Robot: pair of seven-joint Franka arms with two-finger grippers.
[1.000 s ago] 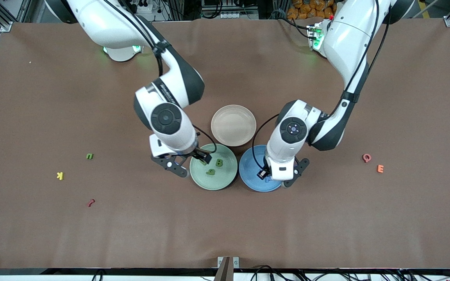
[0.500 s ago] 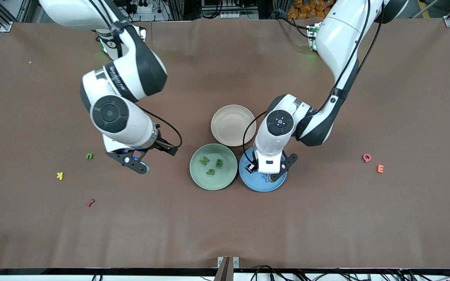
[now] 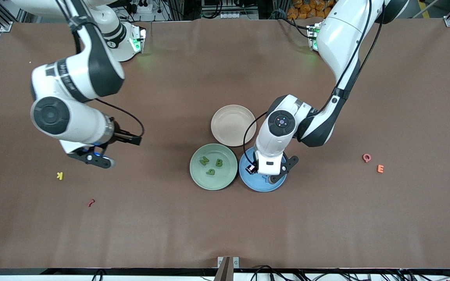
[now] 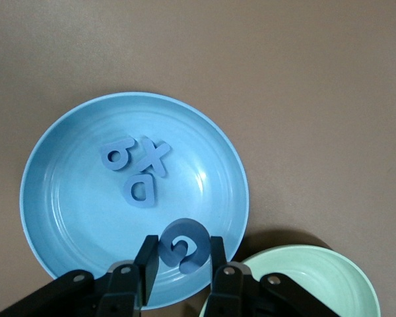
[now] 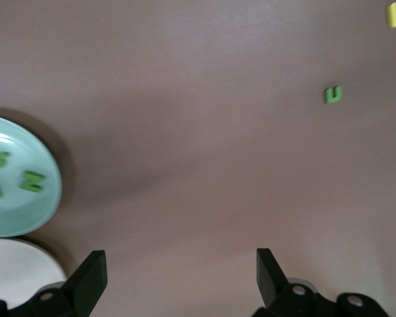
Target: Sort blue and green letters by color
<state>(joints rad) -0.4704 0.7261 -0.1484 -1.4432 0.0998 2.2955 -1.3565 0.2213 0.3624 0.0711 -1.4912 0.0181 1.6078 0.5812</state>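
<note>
My left gripper is shut on a light blue G and holds it over the blue plate. A blue b, X and D lie in that plate. My right gripper is open and empty over bare table. The green u lies on the table a little way off; the right hand hides it in the front view. The green plate holds a green N, B and p.
A beige plate stands beside the two coloured plates, farther from the front camera. A yellow K and a dark red piece lie toward the right arm's end. A pink Q and an orange E lie toward the left arm's end.
My right arm has swung away from the green plate toward its own end of the table and now covers the green u. My left gripper has shifted slightly over the blue plate.
</note>
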